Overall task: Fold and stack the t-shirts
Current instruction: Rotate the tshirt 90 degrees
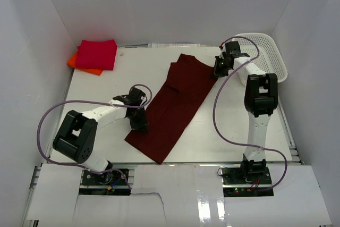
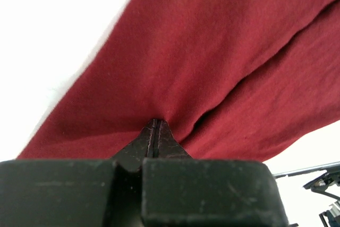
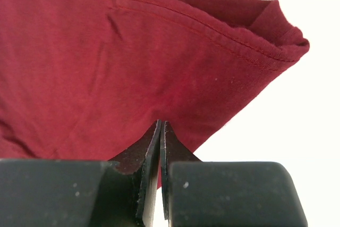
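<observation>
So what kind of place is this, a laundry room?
Probably a robotics lab test cell: plain white panels box in a white table, a left arm and right arm are bolted at its near edge, and a maroon t-shirt lies spread between them.

Orange shirt (image 1: 73, 60) — mostly under crimson shirt (image 1: 96, 54).

T-shirts, three: one maroon t-shirt (image 1: 175, 104), one crimson t-shirt (image 1: 96, 54), one orange t-shirt (image 1: 73, 60). One white mesh basket (image 1: 272, 52). Robot arms, two: left arm (image 1: 101, 114), right arm (image 1: 260, 95). One bench (image 1: 122, 73).
</observation>
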You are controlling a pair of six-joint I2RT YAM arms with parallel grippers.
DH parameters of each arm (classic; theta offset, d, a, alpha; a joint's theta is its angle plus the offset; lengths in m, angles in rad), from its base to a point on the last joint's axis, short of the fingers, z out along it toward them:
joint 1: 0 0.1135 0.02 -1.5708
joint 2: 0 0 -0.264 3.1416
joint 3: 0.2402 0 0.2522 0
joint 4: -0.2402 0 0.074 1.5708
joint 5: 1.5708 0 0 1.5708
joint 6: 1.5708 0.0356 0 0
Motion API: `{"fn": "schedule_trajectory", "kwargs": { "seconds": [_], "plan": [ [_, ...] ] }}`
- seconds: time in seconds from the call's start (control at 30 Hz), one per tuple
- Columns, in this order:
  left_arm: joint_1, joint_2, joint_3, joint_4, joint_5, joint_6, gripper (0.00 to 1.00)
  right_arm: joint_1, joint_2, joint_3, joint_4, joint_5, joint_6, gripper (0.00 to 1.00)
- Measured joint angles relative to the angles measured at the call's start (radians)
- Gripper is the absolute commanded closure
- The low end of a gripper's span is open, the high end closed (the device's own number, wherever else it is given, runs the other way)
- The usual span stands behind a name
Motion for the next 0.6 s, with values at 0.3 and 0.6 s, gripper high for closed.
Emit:
{"fn": "schedule_trajectory", "kwargs": {
  "seconds": [0.3, 0.6],
  "plan": [
    [-0.042, -0.023, -0.031, -0.006, 0.014, -0.030, 1.00, 0.000, 0.051, 0.000, 0.022, -0.015, 0.009, 0.92],
    [-0.110, -0.028, -0.041, -0.006, 0.030, -0.071, 1.00, -0.001, 0.104, 0.018, 0.143, -0.117, 0.068, 0.92]
  ]
}}
